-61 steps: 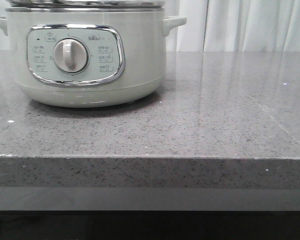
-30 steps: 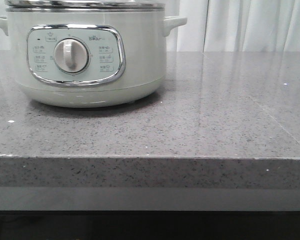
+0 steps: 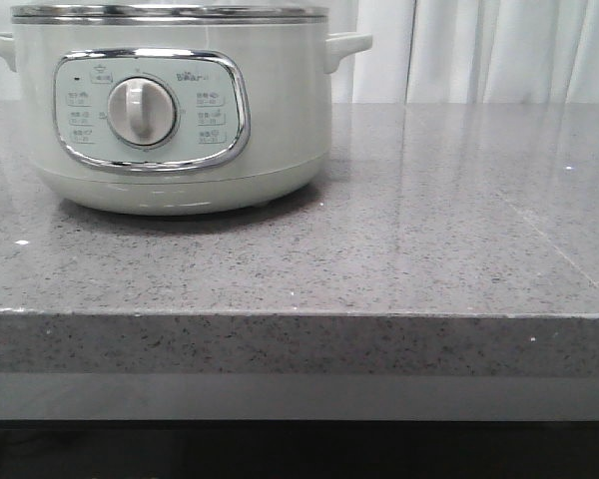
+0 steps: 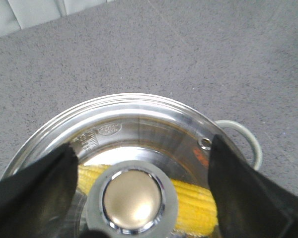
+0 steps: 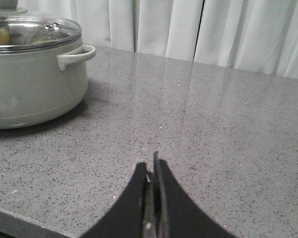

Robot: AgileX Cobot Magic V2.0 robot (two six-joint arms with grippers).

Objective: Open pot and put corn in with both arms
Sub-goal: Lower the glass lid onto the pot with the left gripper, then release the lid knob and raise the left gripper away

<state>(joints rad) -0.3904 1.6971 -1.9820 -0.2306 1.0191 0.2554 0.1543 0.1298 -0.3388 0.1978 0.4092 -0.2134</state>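
The pale grey-green pot stands at the left back of the counter with its steel-rimmed glass lid on it. In the left wrist view the yellow corn lies inside the pot under the lid, partly hidden by the lid's knob. My left gripper is open right above the lid, one dark finger on each side of the knob and clear of it. My right gripper is shut and empty over bare counter to the right of the pot. Neither gripper shows in the front view.
The grey speckled counter stretches right of the pot, with its front edge near me. White curtains hang behind it. The pot's side handle sticks out toward the right arm.
The lid's rim has come down in the front view and now rests on the pot's rim. The pot itself has not moved.
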